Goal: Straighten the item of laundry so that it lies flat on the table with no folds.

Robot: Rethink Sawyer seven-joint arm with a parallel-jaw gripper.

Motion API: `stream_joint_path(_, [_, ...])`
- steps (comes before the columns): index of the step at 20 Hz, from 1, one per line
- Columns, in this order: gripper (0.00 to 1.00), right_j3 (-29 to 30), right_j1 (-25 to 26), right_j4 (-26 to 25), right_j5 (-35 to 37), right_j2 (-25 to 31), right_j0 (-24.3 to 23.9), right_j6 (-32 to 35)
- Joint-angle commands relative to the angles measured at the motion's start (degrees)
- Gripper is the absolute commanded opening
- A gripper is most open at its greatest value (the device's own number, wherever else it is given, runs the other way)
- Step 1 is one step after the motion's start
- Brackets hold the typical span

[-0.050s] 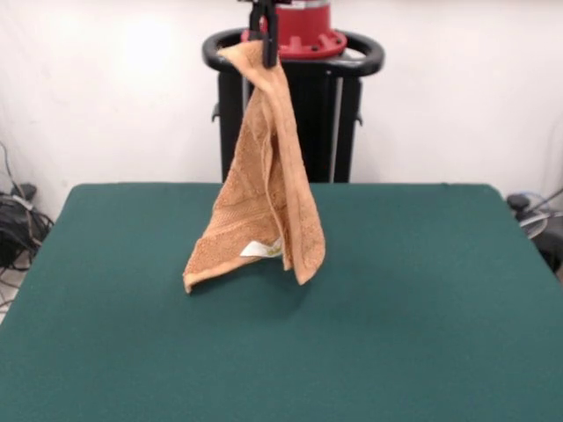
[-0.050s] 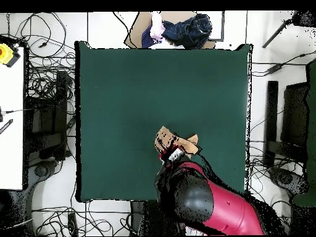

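Front view: jaws pinch towel [image 1: 264,198] corner; towel hangs vertically, bottom brushing table [image 1: 422,308].

Orange towel [image 1: 264,189] hanging from pincer [image 1: 263,37] clamped on its top corner, draped in long folds; lower edge with white label [image 1: 260,250] just meeting green surface [image 1: 422,299].

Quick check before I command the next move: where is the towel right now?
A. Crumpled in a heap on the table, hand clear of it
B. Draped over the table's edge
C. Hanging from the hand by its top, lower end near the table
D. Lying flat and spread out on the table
C: the hand pinches the top of the towel, which hangs in long folds, its lower corners down near the table.
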Motion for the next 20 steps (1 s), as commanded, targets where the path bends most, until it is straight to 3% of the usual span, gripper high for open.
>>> stream_joint_path(1, [0.0, 0.1, 6.5, -2.4, -6.1, 4.6, 2.3, 3.1])
stream_joint_path(9, [0.0, -3.2, 5.4, -4.1, -2.0, -0.3, 6.9, 7.1])
stream_joint_path(13, [0.0, -6.0, 2.7, -5.9, 5.1, -4.6, 10.7, 10.0])
stream_joint_path(20, [0.0, -7.2, -1.1, -5.0, 11.8, -6.1, 12.5, 9.6])
